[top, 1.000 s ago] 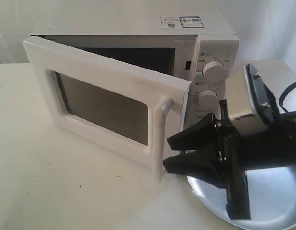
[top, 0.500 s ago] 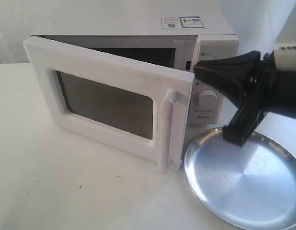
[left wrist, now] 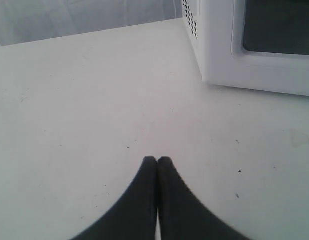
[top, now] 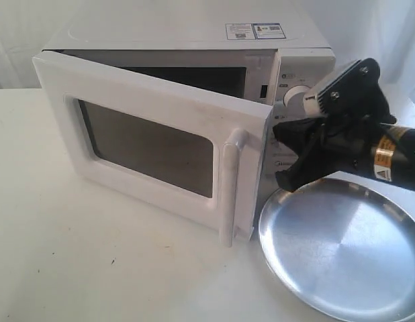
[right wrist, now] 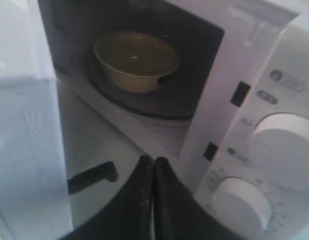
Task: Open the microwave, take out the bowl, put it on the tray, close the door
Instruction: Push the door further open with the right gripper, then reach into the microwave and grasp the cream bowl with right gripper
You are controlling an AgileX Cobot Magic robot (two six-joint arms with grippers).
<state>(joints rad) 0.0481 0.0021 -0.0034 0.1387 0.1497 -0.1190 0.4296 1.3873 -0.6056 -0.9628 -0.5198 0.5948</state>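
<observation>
The door (top: 154, 100) hangs part open, its bar handle (top: 229, 188) standing straight up. The bowl (right wrist: 137, 60) sits inside the microwave (top: 187, 40), mouth up. The tray (top: 342, 248) lies flat just beside the microwave. The right claw (right wrist: 153, 161) and left claw (left wrist: 157, 160) are pinched tight, empty.

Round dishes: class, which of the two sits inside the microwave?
The small cream bowl, in the dark cavity of the microwave behind the open door. The wide steel tray lies outside on the table.
</observation>
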